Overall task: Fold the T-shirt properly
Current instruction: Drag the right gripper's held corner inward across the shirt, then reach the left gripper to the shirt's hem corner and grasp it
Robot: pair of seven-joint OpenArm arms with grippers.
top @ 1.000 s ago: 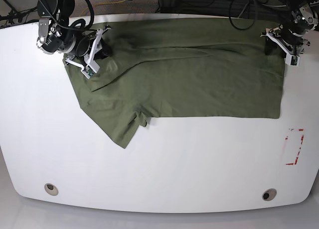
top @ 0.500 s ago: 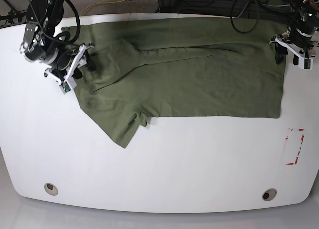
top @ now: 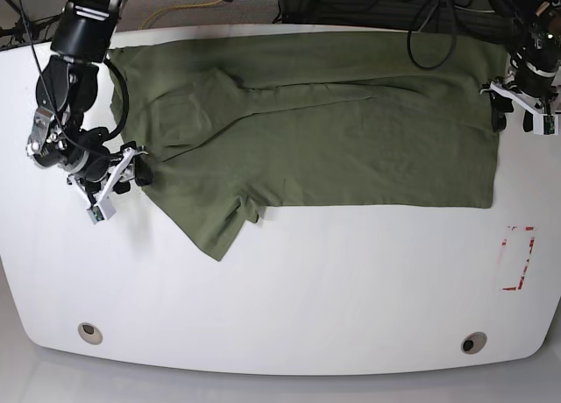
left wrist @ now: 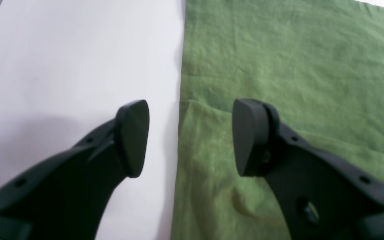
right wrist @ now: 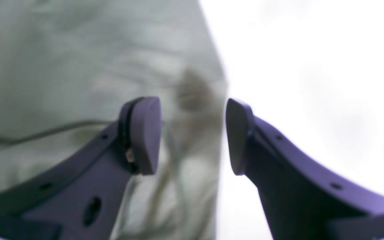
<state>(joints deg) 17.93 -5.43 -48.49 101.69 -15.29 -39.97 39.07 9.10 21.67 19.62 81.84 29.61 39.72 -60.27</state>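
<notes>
The olive-green T-shirt (top: 351,131) lies folded lengthwise on the white table (top: 289,289), with one sleeve (top: 215,228) pointing toward the front left. My right gripper (top: 133,175) is open and empty at the shirt's left edge. In the blurred right wrist view it (right wrist: 192,136) straddles the edge of the pale-looking cloth (right wrist: 78,66). My left gripper (top: 508,116) is open and empty at the shirt's right edge. In the left wrist view it (left wrist: 190,136) straddles the straight edge of the cloth (left wrist: 278,66), with one fingertip (left wrist: 132,136) over bare table.
A red rectangle outline (top: 517,258) is marked on the table at the right. Two round holes (top: 88,333) (top: 473,342) sit near the front edge. Cables (top: 421,9) hang behind the table's back edge.
My right gripper has moved from the shirt's back left corner toward the front, along its left edge. My left gripper has shifted slightly right and forward. The back left cloth now lies spread out.
</notes>
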